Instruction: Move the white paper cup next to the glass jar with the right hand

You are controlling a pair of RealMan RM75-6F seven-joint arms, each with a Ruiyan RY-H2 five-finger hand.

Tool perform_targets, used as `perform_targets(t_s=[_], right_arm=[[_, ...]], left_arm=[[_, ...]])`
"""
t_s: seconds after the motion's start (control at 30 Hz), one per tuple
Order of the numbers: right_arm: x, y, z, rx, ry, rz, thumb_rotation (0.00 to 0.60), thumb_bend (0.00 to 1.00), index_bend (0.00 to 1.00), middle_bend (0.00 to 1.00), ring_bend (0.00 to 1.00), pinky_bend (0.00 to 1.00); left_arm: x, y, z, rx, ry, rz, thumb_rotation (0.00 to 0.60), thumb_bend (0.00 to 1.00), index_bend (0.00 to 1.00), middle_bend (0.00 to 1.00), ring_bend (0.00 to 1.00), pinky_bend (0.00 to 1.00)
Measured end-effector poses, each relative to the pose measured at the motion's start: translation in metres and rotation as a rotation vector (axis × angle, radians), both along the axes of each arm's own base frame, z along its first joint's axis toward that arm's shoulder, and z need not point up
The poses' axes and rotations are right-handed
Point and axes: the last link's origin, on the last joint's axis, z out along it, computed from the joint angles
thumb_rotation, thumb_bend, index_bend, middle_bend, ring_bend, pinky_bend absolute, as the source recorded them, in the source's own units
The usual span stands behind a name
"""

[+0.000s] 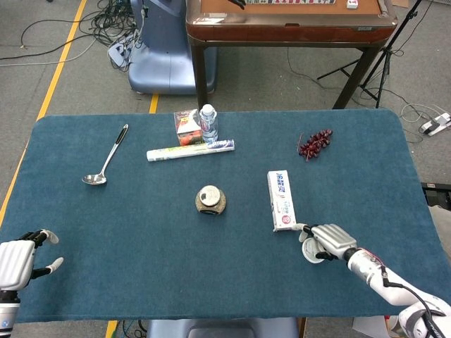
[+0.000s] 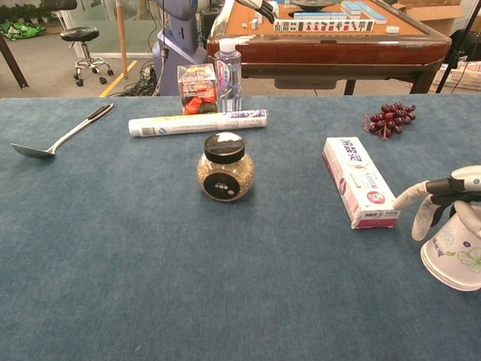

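Resting on the blue cloth of the table (image 1: 141,239), near its front right part, the white paper cup (image 2: 457,254) is seen tilted, its open mouth turned down toward the table. The cup is grasped by the right robot hand (image 1: 325,240), whose fingers (image 2: 421,218) are wrapped over its upper side, while one finger is stretched toward the nearby toothpaste box (image 1: 281,199). Whether the cup's rim touches the cloth cannot be told. A floral print is shown on the cup's wall in the chest view.

The glass jar (image 2: 225,168), closed with a black lid and filled with something grainy, is stood upright near the middle of the table, well apart from the cup, with the toothpaste box lying between them. The left robot hand (image 1: 20,261) is held at the front left corner of the table, released, its fingers apart and nothing in it.

Behind the jar a rolled white tube (image 2: 198,122) is laid crosswise, and behind that a small red and green carton (image 2: 197,89) and a water bottle (image 2: 228,66) are stood side by side. A metal ladle (image 1: 106,155) is laid on the left part of the table, and a bunch of dark grapes (image 2: 389,119) on the far right part.
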Motion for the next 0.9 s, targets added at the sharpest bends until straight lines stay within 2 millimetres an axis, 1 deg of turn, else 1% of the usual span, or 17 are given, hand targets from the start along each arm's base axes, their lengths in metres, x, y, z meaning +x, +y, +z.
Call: perform_targets(t_s=[0.27,0.4,0.5,0.63,0.67,0.73,0.8,0.83,0.9], right_arm=[[0.009,0.001,-0.007,0.012,-0.024,0.019,0.6,1.0,0.16,0.31,0.23,0.32],[0.011,0.002,-0.007,0.01,-0.035,0.026,0.6,1.0,0.16,0.31,0.23,0.32],[0.012,0.002,-0.004,0.002,-0.041,0.032,0.6,1.0,0.16,0.31,0.23,0.32],[0.013,0.004,0.005,-0.021,-0.048,0.051,0.6,1.0,0.16,0.3,0.23,0.32],[0.013,0.004,0.007,-0.028,-0.048,0.057,0.6,0.98,0.16,0.3,0.23,0.32],[0.013,0.004,0.012,-0.045,-0.045,0.07,0.6,0.84,0.16,0.28,0.23,0.32],[0.012,0.005,0.016,-0.061,-0.035,0.087,0.6,0.57,0.16,0.26,0.23,0.32],[0.011,0.005,0.018,-0.071,-0.024,0.1,0.6,0.49,0.16,0.25,0.23,0.32],[0.01,0.006,0.022,-0.091,-0.005,0.123,0.6,0.22,0.16,0.21,0.23,0.32]], left_arm=[[0.0,0.0,0.001,0.003,-0.002,0.0,0.6,0.09,0.5,0.48,0.49,0.66],[0.0,-0.001,0.001,0.003,-0.003,0.0,0.6,0.09,0.5,0.48,0.49,0.66],[-0.001,0.0,0.001,0.003,-0.004,0.002,0.6,0.09,0.5,0.48,0.49,0.66],[0.0,0.0,0.001,0.002,-0.004,0.001,0.6,0.09,0.5,0.48,0.49,0.66],[0.0,0.0,0.001,0.001,-0.004,0.001,0.6,0.09,0.5,0.48,0.49,0.66],[0.0,0.0,0.001,0.001,-0.003,0.001,0.6,0.09,0.5,0.48,0.49,0.66],[0.0,0.0,0.0,0.0,-0.002,0.0,0.6,0.09,0.5,0.48,0.49,0.66],[0.0,0.0,0.0,0.0,-0.002,0.0,0.6,0.09,0.5,0.48,0.49,0.66],[0.0,0.0,0.0,0.0,-0.002,0.001,0.6,0.09,0.5,0.48,0.49,0.66]])
